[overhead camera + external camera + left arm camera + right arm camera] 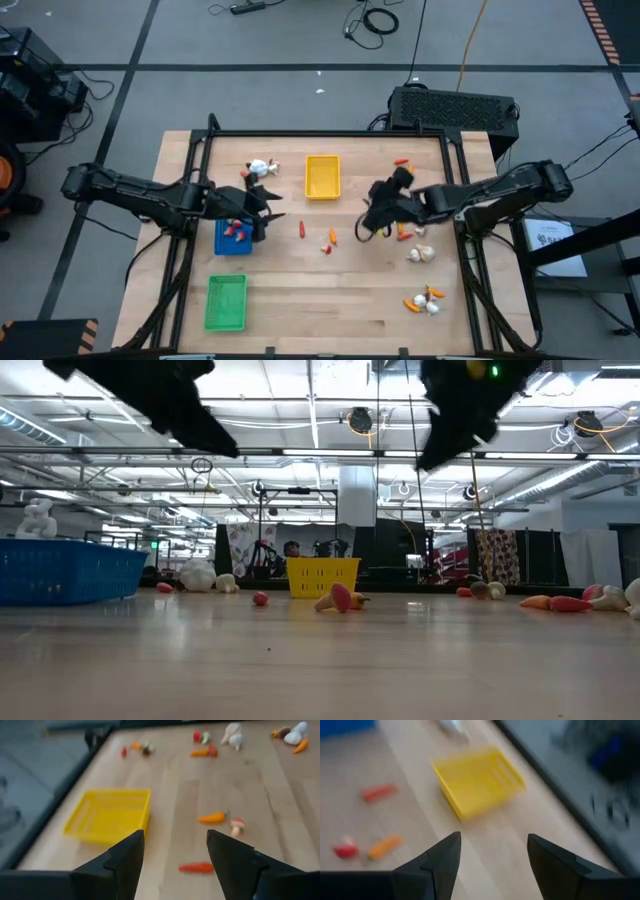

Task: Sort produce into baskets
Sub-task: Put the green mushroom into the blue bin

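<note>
The left pincer [268, 212] hangs above the bench [300, 310] at the blue tray's [231, 240] far right corner, its two fingers spread well apart with nothing between them, as the left wrist view shows. Red pieces [236, 229] already lie inside the blue tray. The relation that matters for the coming move is how the slim red piece [301, 229] lies from this pincer: it rests on bare wood just beside it, toward the bench's middle, with its long axis running roughly away from the robot toward the far edge, and it is clearly closer to the left arm than to the right. In the left wrist view the same red piece [196, 867] sits between and just ahead of the open fingers, lying across the gap between them, so the wrist would likely need a turn for the fingers to close across its narrow width. An orange piece [333, 236] and a small red-and-white one [326, 248] lie a little further on. The right pincer [372, 222] hovers near the yellow tray [322, 176], also open and empty, with whitish bulbs [420, 254] and orange pieces behind it toward the right edge. The green tray [226, 302] stands by the near edge, holding no visible produce.
</note>
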`<state>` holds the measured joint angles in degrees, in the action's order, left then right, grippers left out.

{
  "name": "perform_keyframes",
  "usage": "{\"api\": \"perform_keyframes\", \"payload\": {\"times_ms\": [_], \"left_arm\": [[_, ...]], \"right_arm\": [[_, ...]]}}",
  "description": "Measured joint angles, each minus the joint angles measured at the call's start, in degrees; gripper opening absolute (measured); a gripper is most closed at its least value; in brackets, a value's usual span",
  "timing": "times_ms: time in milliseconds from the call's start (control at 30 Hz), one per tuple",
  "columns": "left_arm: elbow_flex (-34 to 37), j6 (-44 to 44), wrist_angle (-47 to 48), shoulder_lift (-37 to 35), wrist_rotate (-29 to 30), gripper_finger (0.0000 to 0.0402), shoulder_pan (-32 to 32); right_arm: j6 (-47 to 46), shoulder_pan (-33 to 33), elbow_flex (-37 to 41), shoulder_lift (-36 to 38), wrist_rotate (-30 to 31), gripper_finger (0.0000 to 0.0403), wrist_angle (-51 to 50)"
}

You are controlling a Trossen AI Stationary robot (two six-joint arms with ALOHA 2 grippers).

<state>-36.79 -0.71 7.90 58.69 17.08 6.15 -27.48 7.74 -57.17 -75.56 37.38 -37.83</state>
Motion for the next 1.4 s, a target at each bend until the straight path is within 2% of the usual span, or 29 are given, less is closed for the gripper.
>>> {"api": "perform_keyframes", "payload": {"times_ms": [133,233,333,500,667,1000,1400], "left_arm": [[6.0,-7.9,-18.6,2.2,0.0,0.0224,-0.5],[10.2,-12.3,-36.8,4.1,-0.6,0.0224,-1.6],[11.7,-14.8,-43.9,5.2,-1.9,0.0224,-2.8],[11.7,-13.2,-41.6,5.2,-6.3,0.0224,-4.0],[11.8,-13.2,-40.2,5.2,-6.8,0.0224,-4.0],[11.8,-10.2,-35.3,5.2,-6.8,0.0224,-3.9],[11.8,-7.1,-34.5,5.2,-9.0,0.0224,-3.7]], "right_arm": [[-8.7,-8.2,0.0,0.3,-6.8,0.0219,-11.7],[-9.4,-14.9,0.0,-0.4,-10.4,0.0219,-15.0],[-8.5,-21.7,0.0,-1.9,-15.7,0.0219,-15.2],[-7.8,-31.1,0.0,-5.3,-19.5,0.0220,-14.8],[-6.6,-37.0,0.0,-7.9,-24.5,0.0220,-15.5],[3.2,-41.9,0.1,-11.8,-29.9,0.0220,-19.0],[11.9,-45.2,2.1,-16.8,-29.9,0.0219,-18.0]]}}
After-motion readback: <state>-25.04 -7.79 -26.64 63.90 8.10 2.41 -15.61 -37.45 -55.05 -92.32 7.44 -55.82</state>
